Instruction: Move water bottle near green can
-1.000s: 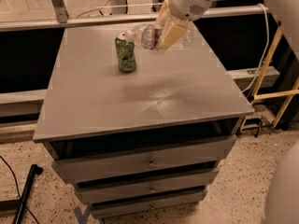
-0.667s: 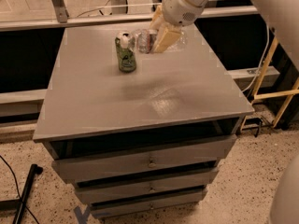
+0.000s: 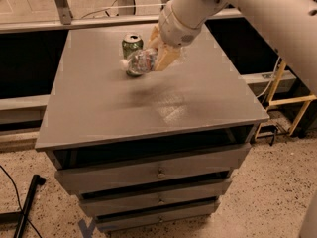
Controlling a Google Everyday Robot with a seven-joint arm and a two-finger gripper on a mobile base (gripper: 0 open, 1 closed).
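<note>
The gripper [image 3: 158, 57] is over the far part of the grey drawer cabinet's top [image 3: 148, 108], at about 12 o'clock on that surface, on a white arm [image 3: 237, 4] that comes in from the 1 o'clock corner of the view. Its tan jaws are clamped on the water bottle [image 3: 138, 63], which lies roughly on its side with its crinkled clear body sticking out toward 9 o'clock from the gripper. The bottle is held above the top, not resting on it. The green can [image 3: 132, 42] stands upright just beyond the bottle, at about 11 o'clock from it, and the bottle covers the can's lower part in this view. Below the top, the cabinet's drawers [image 3: 158, 170] face the camera, each with a small knob. On the speckled floor [image 3: 277, 192], a yellow frame [image 3: 290, 102] stands at 3 o'clock from the cabinet and a black pole [image 3: 27, 207] lies at 8 o'clock.
</note>
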